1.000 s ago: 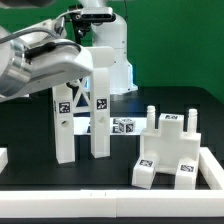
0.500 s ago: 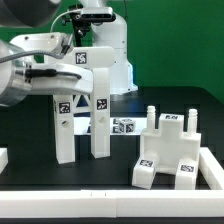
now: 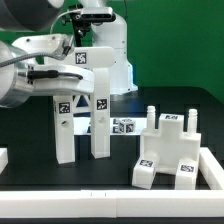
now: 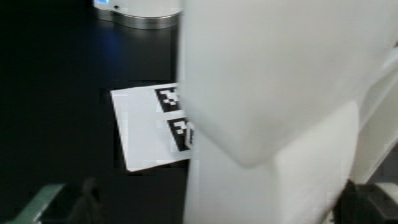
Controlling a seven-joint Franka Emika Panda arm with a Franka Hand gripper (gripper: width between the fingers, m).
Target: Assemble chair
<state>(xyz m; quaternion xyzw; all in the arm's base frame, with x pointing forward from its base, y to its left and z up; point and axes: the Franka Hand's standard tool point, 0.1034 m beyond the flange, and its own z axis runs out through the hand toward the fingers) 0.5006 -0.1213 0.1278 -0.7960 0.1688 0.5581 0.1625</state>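
Two tall white chair legs stand upright on the black table, one [image 3: 63, 125] toward the exterior view's left and one [image 3: 100, 115] beside it. My gripper [image 3: 95, 80] reaches in from the exterior view's left at the upper part of the left leg. In the wrist view this leg [image 4: 285, 110] fills the space between the jaws of my gripper [image 4: 222, 200]. One finger [image 4: 63, 200] stands apart from the leg with a dark gap, so the jaws are open around it. The white seat block [image 3: 170, 150] with upright pegs sits at the exterior view's right.
Small tagged white parts [image 3: 125, 125] lie behind the legs near the robot base [image 3: 110, 50]. A flat white tagged piece [image 4: 151, 125] lies below the hand, and the white round robot base stands farther off. White rails [image 3: 212, 165] edge the table.
The arm has turned the hand a little at the left leg. In the last half second it has hardly moved. The legs and seat block stay put.
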